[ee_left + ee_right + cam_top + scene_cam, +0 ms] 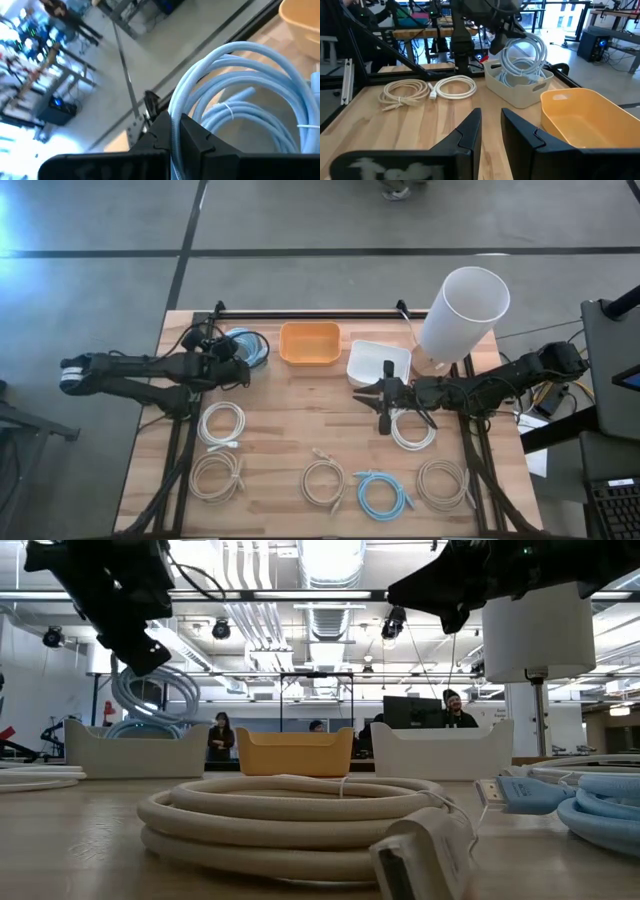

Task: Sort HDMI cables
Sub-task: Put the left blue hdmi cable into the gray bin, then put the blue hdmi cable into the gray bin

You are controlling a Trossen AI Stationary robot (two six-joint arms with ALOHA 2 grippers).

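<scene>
My left gripper (237,360) is shut on a light blue HDMI cable coil (247,344) over the white bin (520,87) at the table's far left. That bin holds more light blue cable. My right gripper (490,125) hovers near the table's middle, open with a narrow gap, empty, near the second white bin (377,363). On the table lie a white coil (222,423), a white coil (412,428) under the right arm, beige coils (217,476) (323,482) (442,482) and a light blue coil (382,493). My left gripper pinches the light blue coil's strands at its top (175,112) between the two fingers, which lie across the bundle. The coil (522,55) hangs below the fingers, roughly upright. Its lower part reaches down into the white bin (125,750); whether it rests there I cannot tell.
A yellow bin (310,343) stands between the two white bins along the far edge. A tall white cylinder (462,315) rises at the far right corner. Bare wood lies in the table's middle (300,415). People sit in the room beyond the table.
</scene>
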